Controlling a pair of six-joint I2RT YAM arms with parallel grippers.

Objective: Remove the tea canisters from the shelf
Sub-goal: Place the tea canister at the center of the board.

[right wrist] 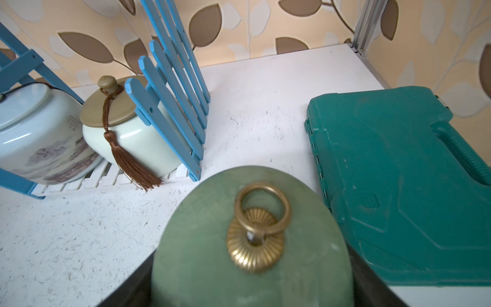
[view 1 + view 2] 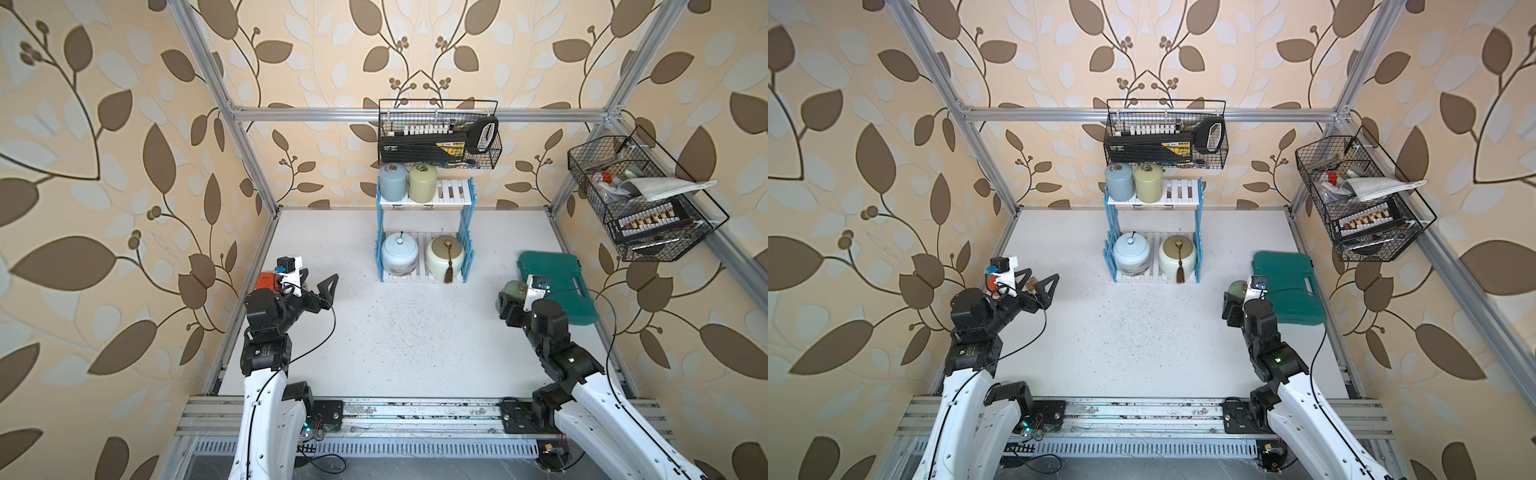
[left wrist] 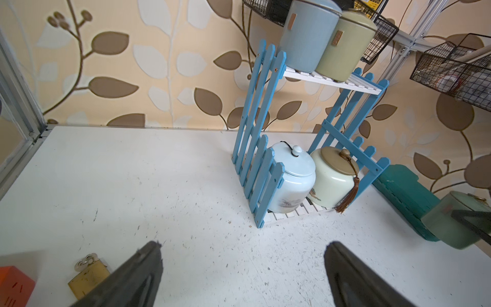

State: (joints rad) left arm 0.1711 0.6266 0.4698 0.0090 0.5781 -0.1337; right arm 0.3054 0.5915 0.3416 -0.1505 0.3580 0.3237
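Note:
The shelf (image 2: 453,193) stands at the back of the white table. On its upper board sit a blue-grey canister (image 2: 392,182) and a yellow-green canister (image 2: 422,183); the right end of that board is bare. On the lower board sit a squat pale blue canister (image 2: 400,253) and a cream canister (image 2: 444,257) with a brown tassel. My right gripper (image 2: 508,300) is shut on the sage green canister (image 1: 202,239), off the shelf beside the teal case. Whether it rests on the table is unclear. My left gripper (image 3: 243,252) hangs open and empty over the table, left of the shelf.
A teal tool case (image 2: 557,286) lies at the right, close to the held canister. Black wire baskets hang on the back wall (image 2: 440,137) and the right wall (image 2: 640,199). A brass padlock (image 3: 87,276) and an orange block (image 3: 13,284) lie near my left gripper.

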